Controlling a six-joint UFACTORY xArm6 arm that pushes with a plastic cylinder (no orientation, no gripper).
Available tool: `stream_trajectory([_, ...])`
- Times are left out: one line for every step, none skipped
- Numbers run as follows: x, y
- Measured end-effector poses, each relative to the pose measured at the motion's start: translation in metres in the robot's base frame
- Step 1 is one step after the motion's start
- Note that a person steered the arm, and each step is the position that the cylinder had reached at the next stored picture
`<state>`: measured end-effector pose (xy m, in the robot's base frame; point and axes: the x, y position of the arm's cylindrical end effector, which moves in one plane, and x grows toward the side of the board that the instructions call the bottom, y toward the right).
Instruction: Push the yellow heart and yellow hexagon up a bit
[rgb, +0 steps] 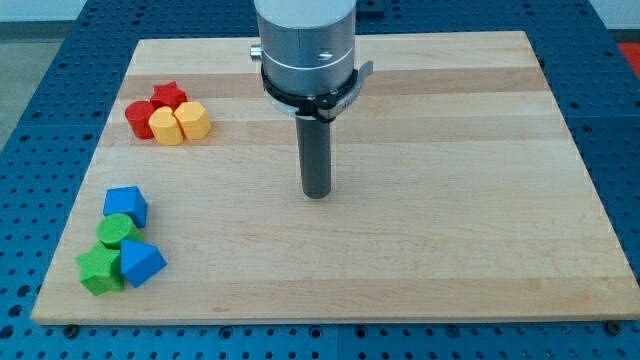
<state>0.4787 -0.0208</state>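
A yellow heart (166, 127) and a yellow hexagon (192, 121) lie side by side, touching, at the upper left of the wooden board (450, 250). A red star (169, 95) and a red block (139, 117) touch them on the upper left. My tip (317, 193) stands near the board's middle, well to the right of and a little below the yellow blocks, touching no block.
At the lower left lie a blue cube (127, 205), a green round block (119, 232), a green star (100, 270) and a blue block (141, 263), clustered together. The board rests on a blue perforated table (40, 60).
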Motion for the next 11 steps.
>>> stream_trajectory([0.0,0.0])
stream_trajectory([0.002,0.0])
stream_trajectory([0.002,-0.026])
stream_trajectory([0.004,-0.114])
stream_trajectory([0.005,-0.116])
stream_trajectory([-0.023,-0.144])
stream_trajectory([-0.034,-0.164])
stream_trajectory([-0.034,-0.189])
stream_trajectory([-0.036,-0.214])
stream_trajectory([-0.04,-0.23])
stream_trajectory([-0.048,-0.234])
